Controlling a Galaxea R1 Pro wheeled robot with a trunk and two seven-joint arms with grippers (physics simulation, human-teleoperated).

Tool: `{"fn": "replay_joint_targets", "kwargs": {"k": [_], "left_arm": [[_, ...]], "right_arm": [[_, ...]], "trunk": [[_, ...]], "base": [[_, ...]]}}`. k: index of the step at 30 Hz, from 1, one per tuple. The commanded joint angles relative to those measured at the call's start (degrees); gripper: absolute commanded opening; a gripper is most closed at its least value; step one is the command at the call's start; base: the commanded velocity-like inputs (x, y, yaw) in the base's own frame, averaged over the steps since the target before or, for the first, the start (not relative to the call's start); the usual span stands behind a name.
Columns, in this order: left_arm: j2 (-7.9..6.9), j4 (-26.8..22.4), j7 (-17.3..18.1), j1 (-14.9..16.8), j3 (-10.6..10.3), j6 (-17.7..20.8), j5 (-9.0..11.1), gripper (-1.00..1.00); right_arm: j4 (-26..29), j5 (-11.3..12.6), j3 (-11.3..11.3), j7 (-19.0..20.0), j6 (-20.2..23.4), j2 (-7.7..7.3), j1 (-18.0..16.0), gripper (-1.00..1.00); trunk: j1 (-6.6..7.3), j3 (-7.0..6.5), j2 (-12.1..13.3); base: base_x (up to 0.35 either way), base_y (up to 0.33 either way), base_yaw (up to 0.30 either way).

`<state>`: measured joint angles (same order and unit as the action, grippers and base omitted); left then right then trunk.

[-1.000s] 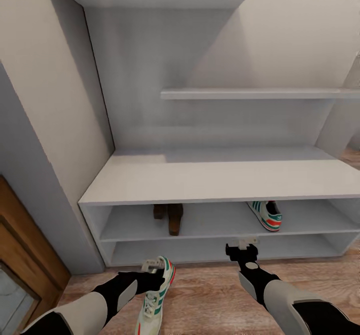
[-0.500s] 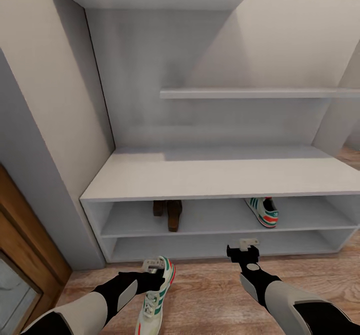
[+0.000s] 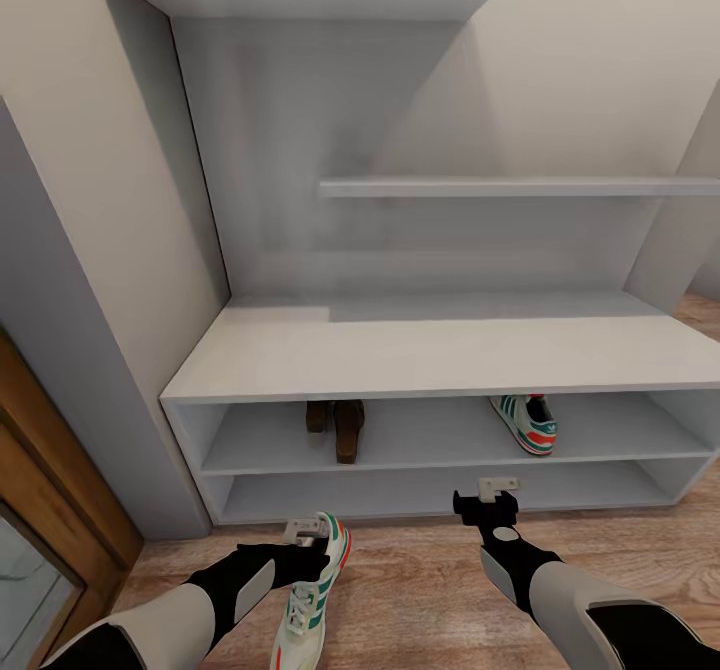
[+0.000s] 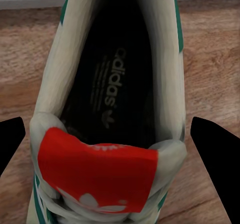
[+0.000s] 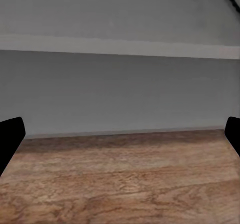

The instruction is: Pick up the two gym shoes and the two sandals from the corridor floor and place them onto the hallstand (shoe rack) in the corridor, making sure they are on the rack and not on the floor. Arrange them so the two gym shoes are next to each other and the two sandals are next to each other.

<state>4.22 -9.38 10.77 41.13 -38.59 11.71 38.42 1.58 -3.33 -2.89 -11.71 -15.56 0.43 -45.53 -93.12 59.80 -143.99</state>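
The wood-plank corridor floor point(image 3: 420, 590) runs up to the pale hallstand point(image 3: 440, 355), whose upper low shelf holds two brown sandals point(image 3: 338, 426) side by side and, well to their right, one gym shoe point(image 3: 526, 422). The second gym shoe point(image 3: 312, 590) is just before the rack. The left arm reaches in low from the left, its left gripper point(image 3: 305, 540) at the shoe's collar, fingers point(image 4: 215, 159) spread either side. The right gripper point(image 3: 487, 506) points at the bottom shelf, its fingers wide apart and holding nothing.
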Motion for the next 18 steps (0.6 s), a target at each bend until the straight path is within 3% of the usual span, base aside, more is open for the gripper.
{"fn": "replay_joint_targets", "kwargs": {"k": [1,18], "left_arm": [[0.00,-0.01,-0.03,0.00,0.00,-0.01,-0.01,-1.00],[0.00,0.02,-0.04,0.00,0.00,-0.10,-0.01,-1.00]], "right_arm": [[0.00,0.00,0.00,0.00,0.00,0.00,0.00,1.00],[0.00,-0.01,-0.07,0.02,0.00,0.08,0.00,1.00]], "trunk": [[0.00,0.00,0.00],[0.00,0.00,0.00]], "base": [[0.000,0.000,0.000],[-0.012,-0.069,0.000]]}}
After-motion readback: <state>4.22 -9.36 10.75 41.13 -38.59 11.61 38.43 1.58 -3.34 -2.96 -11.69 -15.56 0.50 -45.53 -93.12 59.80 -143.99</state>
